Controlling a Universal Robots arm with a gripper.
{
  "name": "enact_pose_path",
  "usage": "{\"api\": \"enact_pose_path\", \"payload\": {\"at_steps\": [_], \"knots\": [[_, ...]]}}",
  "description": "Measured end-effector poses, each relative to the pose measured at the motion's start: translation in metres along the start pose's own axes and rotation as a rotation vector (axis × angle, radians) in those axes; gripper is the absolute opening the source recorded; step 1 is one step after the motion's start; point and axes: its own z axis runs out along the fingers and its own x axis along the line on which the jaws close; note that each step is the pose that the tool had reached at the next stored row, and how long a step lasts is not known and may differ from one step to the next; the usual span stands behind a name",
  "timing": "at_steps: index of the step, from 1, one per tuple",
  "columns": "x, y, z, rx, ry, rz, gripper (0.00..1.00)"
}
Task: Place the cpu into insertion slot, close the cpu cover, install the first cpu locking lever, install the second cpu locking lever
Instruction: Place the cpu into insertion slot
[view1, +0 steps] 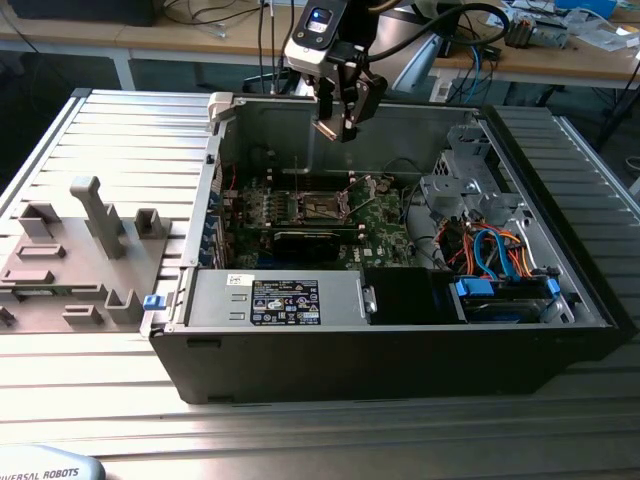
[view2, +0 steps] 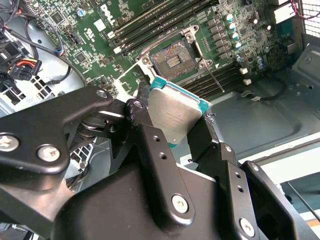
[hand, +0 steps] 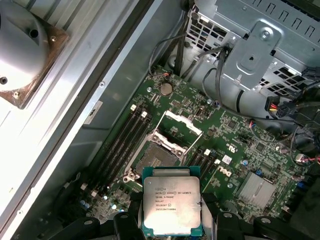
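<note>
Item under inspection: the cpu (hand: 171, 202). It sits clamped by two opposite edges between the fingers of my claw (view2: 173, 117), metal top facing the first wrist camera, green border showing all round. I record the grip as closed on the chip and see no obvious tilt.

The cpu is not seated. In the exterior view my claw hangs high over the open computer case (view1: 400, 350), well apart from the green motherboard (view1: 385, 215) on its floor.

The insertion slot (hand: 159, 159) lies bare, its dark contact field exposed. The cpu cover (hand: 182, 125) stands swung up off the slot at one edge, so the opening is clear. In the second wrist view a thin metal rod (view2: 216, 80), which I take for a locking lever, angles away from a slot corner, unlatched. Empty memory sockets flank the slot.

Finding: step one, placing the cpu, is in hand; cover and both levers are not yet done.

Judgement: the placing calls for squaring the chip's edges to the slot's rim, matching its orientation, and a level, gentle descent; a skewed approach risks the contacts.
</note>
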Motion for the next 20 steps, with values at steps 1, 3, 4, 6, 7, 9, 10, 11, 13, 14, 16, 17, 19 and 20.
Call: {"api": "enact_pose_path", "payload": {"at_steps": [1,3,4,6,7,9,10,11,13,14,16,17,19,20], "knots": [[0.0000,0.0000,0.0000,0.0000,0.0000,0.002,0.54],[0.0000,0.0000,0.0000,-0.0001,-0.0002,0.005,0.54],[0.0000,0.0000,0.0000,-0.0001,-0.0003,0.007,0.54],[0.0000,0.0000,0.0000,-0.0001,-0.0004,0.009,0.54],[0.0000,0.0000,0.0000,-0.0001,-0.0005,0.010,0.54],[0.0000,0.0000,0.0000,-0.0001,-0.0005,0.010,0.54],[0.0000,0.0000,0.0000,-0.0001,-0.0006,0.011,0.54],[0.0000,0.0000,0.0000,-0.0001,-0.0006,0.012,0.54],[0.0000,0.0000,0.0000,-0.0001,-0.0007,0.013,0.54],[0.0000,0.0000,0.0000,-0.0001,-0.0007,0.014,0.54],[0.0000,0.0000,0.0000,-0.0002,-0.0007,0.015,0.54],[0.0000,0.0000,0.0000,-0.0002,-0.0008,0.015,0.54],[0.0000,0.0000,0.0000,-0.0002,-0.0008,0.017,0.54],[0.0000,0.0000,0.0000,-0.0001,-0.0008,0.017,0.54]]}}
